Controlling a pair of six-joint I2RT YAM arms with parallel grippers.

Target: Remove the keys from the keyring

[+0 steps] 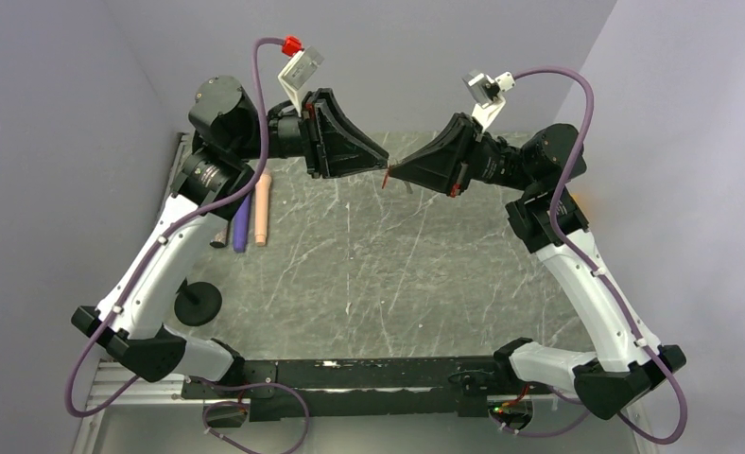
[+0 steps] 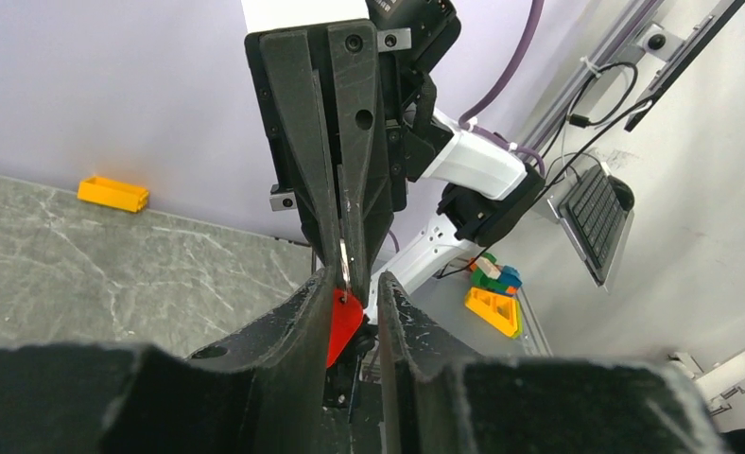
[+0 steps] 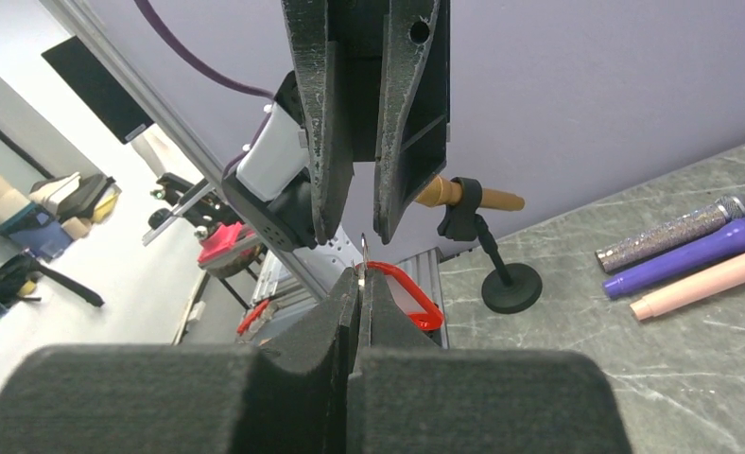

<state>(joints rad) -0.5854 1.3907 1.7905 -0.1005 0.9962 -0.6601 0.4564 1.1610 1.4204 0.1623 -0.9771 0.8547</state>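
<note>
We see pale purple walls [image 1: 57, 95] enclosing the grey marbled table [image 1: 397, 274] along its far, left and right edges. Past the near edge we glimpse a bright white room with a black keyboard [image 2: 597, 210].

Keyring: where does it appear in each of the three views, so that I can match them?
Top external: the keyring is a tiny red speck just above centre, where both arms meet.
Left wrist: its red tag sits low at centre, inside the left gripper.
Right wrist: a thin metal part and the red-edged tag show, mid-frame, above the right gripper.
Shared landmark: the grey marble table.
</note>
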